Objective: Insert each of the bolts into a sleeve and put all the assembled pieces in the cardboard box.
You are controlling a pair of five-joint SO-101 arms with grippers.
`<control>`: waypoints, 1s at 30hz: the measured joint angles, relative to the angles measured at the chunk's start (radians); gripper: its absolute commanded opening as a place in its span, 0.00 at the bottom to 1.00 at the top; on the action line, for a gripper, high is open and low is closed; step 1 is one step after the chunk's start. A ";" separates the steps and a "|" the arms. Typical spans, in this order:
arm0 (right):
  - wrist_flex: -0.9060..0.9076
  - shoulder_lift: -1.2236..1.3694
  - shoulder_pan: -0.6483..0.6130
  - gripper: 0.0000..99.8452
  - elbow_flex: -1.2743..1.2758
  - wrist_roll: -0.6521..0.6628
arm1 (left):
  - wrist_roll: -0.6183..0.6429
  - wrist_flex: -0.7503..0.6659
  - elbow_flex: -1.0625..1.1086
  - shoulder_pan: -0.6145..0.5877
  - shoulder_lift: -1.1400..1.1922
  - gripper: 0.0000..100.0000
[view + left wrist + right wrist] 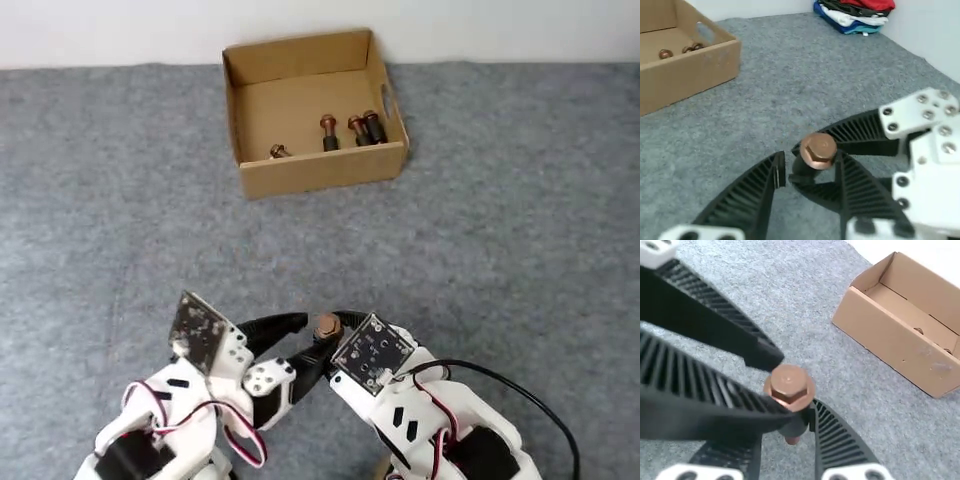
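So, the copper-headed bolt (325,325) is down at the near end of the grey carpet (520,230), right between the two arms and well apart from the cardboard box (320,176). It stands upright with its shank pushed down into a black sleeve (793,426), and the hex head sits on top.

The right gripper (790,435) is pinched onto the sleeve just under the head, so it's the one carrying the whole thing. The left gripper (810,165) is spread in a wide V with a ribbed finger on either side of the bolt. One fingertip is right against the head and the other looks just off the sleeve, so it's not really clamping anything.

Over in the box, four assembled pieces (329,133) are lying along the front wall.
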 measured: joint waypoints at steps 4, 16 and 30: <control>0.000 -0.002 0.000 0.01 0.014 0.000 | 0.000 0.068 -0.066 -0.014 0.000 0.25; 0.000 -0.002 0.098 0.01 0.020 -0.002 | -0.020 0.126 -0.170 -0.183 0.000 0.11; 0.012 0.002 0.416 0.01 0.012 -0.181 | -0.218 0.126 0.084 -0.554 -0.002 0.00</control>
